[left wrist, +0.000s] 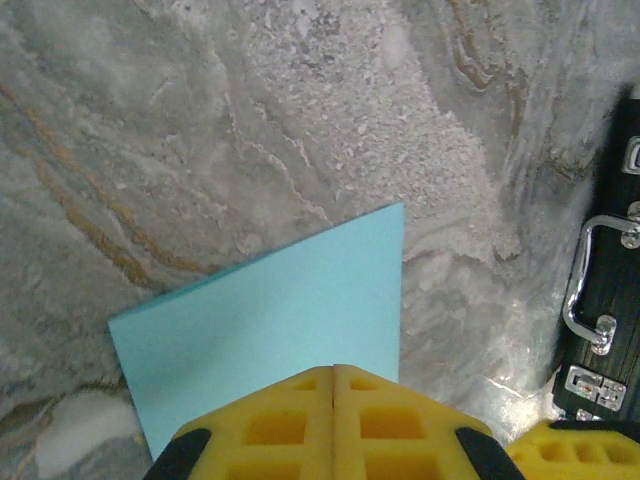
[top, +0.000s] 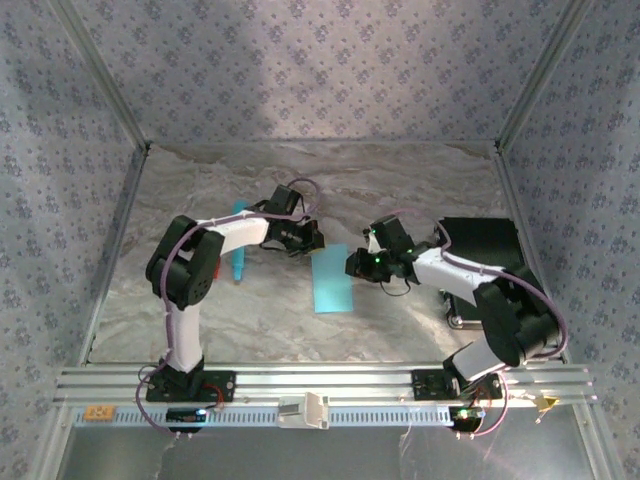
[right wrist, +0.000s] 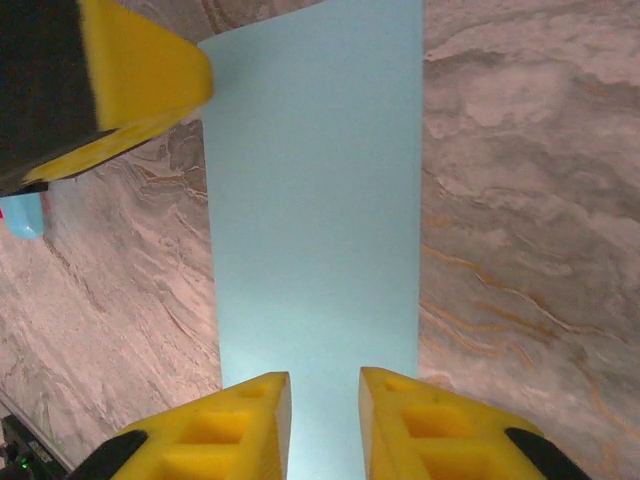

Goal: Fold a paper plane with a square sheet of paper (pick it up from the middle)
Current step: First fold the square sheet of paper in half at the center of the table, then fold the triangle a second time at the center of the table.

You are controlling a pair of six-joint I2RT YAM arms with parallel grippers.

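Sheet (right wrist: 315, 200) cyan-blue, table (right wrist: 520, 200) grey-veined marble, right tool (right wrist: 325, 385) yellow.

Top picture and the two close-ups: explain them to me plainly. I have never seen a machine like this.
These are two robot arms bolted at the near edge of a marbled table. The wide picture comes from a fixed camera above and behind them. Each close-up comes from a camera on one wrist, looking past that arm's own yellow fingers. On the table lies a light blue sheet of paper, with a slim turquoise stick to its left and a black case to its right. The left fingers are pressed shut together over the sheet's edge. The right fingers stand slightly apart over the sheet, paper showing in the gap. The sheet looks flat; nothing appears lifted.
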